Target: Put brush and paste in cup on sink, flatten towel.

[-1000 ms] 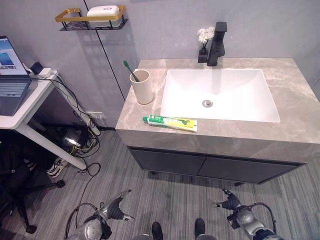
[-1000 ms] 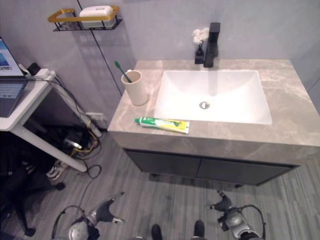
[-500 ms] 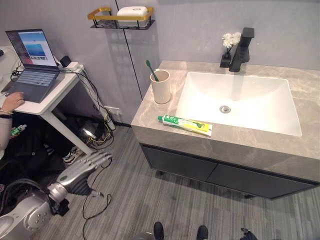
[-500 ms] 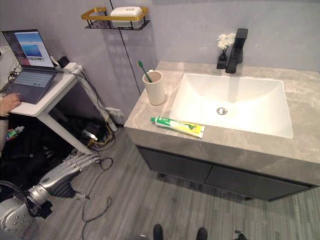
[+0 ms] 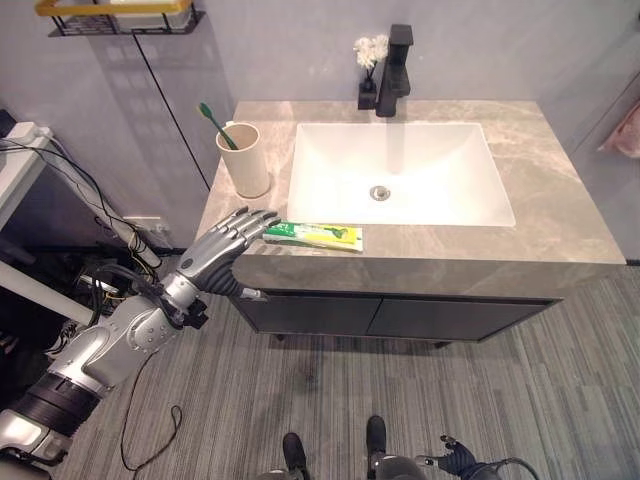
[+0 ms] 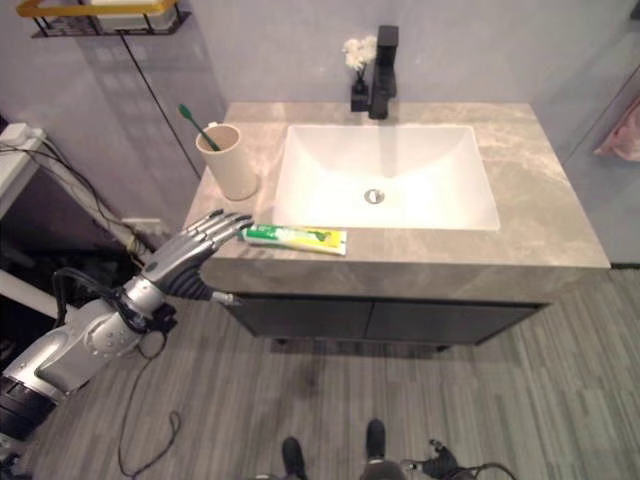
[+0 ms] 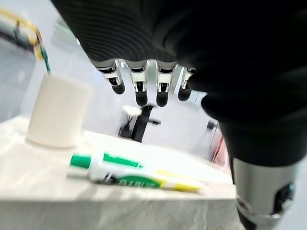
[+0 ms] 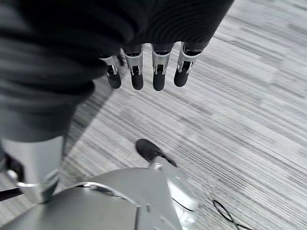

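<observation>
Left eye view shows the robot's left hand (image 5: 228,243) held up at the front left edge of the grey marble tabletop (image 5: 560,205). Its silver fingers (image 5: 255,218) are straight and spread, and they hold nothing. The dark tips are just beside the green cap end of the white, green and yellow toothpaste tube (image 5: 314,235), but I cannot tell if they touch it. The tube lies flat along the front of the tabletop, in front of the white sink bowl (image 5: 400,172).

Behind the tube, near the left edge, stands the round beige cup (image 5: 245,160). The green toothbrush (image 5: 214,122) is in the cup, leaning toward the wall. A black tap (image 5: 394,71) stands at the back of the sink, with a small black vase of white flowers (image 5: 369,60) beside it. A bit of pink cloth (image 5: 622,135) hangs at the far right edge.

Right wrist view shows the right hand (image 8: 144,72) down low over the grey wood floor (image 8: 249,110), its fingers straight and holding nothing.
</observation>
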{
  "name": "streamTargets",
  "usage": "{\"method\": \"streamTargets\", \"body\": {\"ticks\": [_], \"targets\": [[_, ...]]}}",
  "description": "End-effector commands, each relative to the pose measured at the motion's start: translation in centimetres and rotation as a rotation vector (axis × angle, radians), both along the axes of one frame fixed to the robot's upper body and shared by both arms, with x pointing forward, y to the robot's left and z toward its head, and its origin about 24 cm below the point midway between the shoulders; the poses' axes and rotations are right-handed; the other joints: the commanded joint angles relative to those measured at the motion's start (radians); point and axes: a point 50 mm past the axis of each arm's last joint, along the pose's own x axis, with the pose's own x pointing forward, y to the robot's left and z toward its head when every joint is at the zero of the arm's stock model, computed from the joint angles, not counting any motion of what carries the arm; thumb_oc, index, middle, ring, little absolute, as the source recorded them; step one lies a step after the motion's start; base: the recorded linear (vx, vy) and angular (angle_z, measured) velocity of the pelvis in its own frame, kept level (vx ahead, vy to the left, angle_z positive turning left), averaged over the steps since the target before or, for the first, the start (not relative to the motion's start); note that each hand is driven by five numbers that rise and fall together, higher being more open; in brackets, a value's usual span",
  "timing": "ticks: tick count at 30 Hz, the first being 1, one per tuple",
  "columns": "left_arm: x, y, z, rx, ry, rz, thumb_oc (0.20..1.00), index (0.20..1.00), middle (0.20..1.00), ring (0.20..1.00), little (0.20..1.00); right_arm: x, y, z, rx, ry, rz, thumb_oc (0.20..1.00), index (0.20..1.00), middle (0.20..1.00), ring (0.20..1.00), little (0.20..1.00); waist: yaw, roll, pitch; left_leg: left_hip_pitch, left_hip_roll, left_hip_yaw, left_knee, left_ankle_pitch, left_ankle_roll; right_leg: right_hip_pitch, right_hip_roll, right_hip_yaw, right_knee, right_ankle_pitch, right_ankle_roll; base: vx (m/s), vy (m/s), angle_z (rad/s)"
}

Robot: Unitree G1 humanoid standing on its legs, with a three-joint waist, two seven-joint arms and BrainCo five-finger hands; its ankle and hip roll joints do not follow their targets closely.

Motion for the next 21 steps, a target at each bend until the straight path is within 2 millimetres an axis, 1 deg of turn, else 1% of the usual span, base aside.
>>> {"method": "streamTargets", "body": {"ticks": [1, 3, 5, 8, 15, 17, 19, 21], "targets": [[0.7, 0.8, 1.7, -0.081, -0.039, 0.037, 1.0, 1.0, 1.0, 1.0, 1.0, -0.7, -0.7, -0.1, -0.016, 0.039, -0.01, 1.0, 1.0, 1.0, 1.0, 1.0, 0.017, -0.015, -0.005, 0.003, 0.109, -0.048, 0.007, 0.009, -0.13, -0.023, -0.122, -0.01, 0.009, 0.073, 0.13, 0.02, -0.015, -0.11], [1.2, 0.7, 1.5, -0.091, -0.027, 0.047, 1.0, 1.0, 1.0, 1.0, 1.0, -0.8, -0.7, -0.1, -0.016, 0.045, -0.012, 1.0, 1.0, 1.0, 1.0, 1.0, 0.012, -0.019, -0.008, -0.001, 0.113, -0.042, 0.007, 0.011, -0.131, -0.033, -0.12, -0.006, 0.009, 0.075, 0.13, 0.02, -0.005, -0.05], [1.7, 0.8, 1.8, -0.072, -0.034, 0.058, 1.0, 1.0, 1.0, 1.0, 1.0, -0.8, -0.7, -0.1, -0.011, 0.042, -0.014, 1.0, 1.0, 1.0, 1.0, 1.0, 0.01, -0.023, -0.012, -0.005, 0.115, -0.034, 0.007, 0.012, -0.133, -0.04, -0.118, -0.002, 0.009, 0.077, 0.13, 0.03, -0.012, -0.09], [2.6, 1.5, 2.3, -0.065, -0.059, 0.104, 1.0, 1.0, 1.0, 1.0, 1.0, -0.5, -0.6, 0.0, 0.0, 0.027, -0.013, 1.0, 1.0, 1.0, 1.0, 1.0, 0.003, -0.029, -0.015, -0.011, 0.118, -0.03, 0.007, 0.016, -0.135, -0.049, -0.114, 0.001, 0.009, 0.08, 0.13, 0.03, -0.019, -0.08], [3.3, 2.8, 3.3, -0.097, -0.107, 0.182, 1.0, 1.0, 1.0, 1.0, 1.0, 0.2, -0.3, 0.1, 0.015, 0.006, -0.009, 1.0, 1.0, 1.0, 1.0, 1.0, -0.002, -0.03, -0.019, -0.019, 0.122, -0.03, 0.007, 0.021, -0.141, -0.058, -0.114, 0.001, 0.009, 0.08, 0.127, 0.01, -0.004, -0.01], [3.5, 2.9, 3.4, -0.104, -0.111, 0.19, 1.0, 1.0, 1.0, 1.0, 1.0, 0.3, -0.2, 0.1, 0.017, 0.006, -0.005, 1.0, 1.0, 1.0, 1.0, 1.0, -0.004, -0.03, -0.02, -0.02, 0.122, -0.03, 0.007, 0.021, -0.141, -0.059, -0.114, 0.001, 0.009, 0.08, 0.127, 0.02, -0.003, 0.0], [3.8, 3.0, 4.0, -0.11, -0.126, 0.2, 1.0, 1.0, 1.0, 1.0, 1.0, 0.9, -0.2, 0.3, 0.02, -0.014, 0.003, 1.0, 1.0, 1.0, 1.0, 1.0, -0.009, -0.031, -0.018, -0.027, 0.122, -0.03, 0.007, 0.022, -0.142, -0.069, -0.113, 0.004, 0.009, 0.084, 0.126, 0.03, -0.005, 0.0], [4.2, 3.0, 4.3, -0.16, -0.118, 0.203, 1.0, 1.0, 1.0, 1.0, 1.0, 1.3, -0.1, 0.4, 0.019, -0.019, 0.013, 1.0, 1.0, 1.0, 1.0, 1.0, -0.014, -0.032, -0.022, -0.04, 0.121, -0.03, 0.007, 0.025, -0.142, -0.083, -0.113, 0.008, 0.009, 0.088, 0.125, 0.0, 0.0, 0.0]]}}
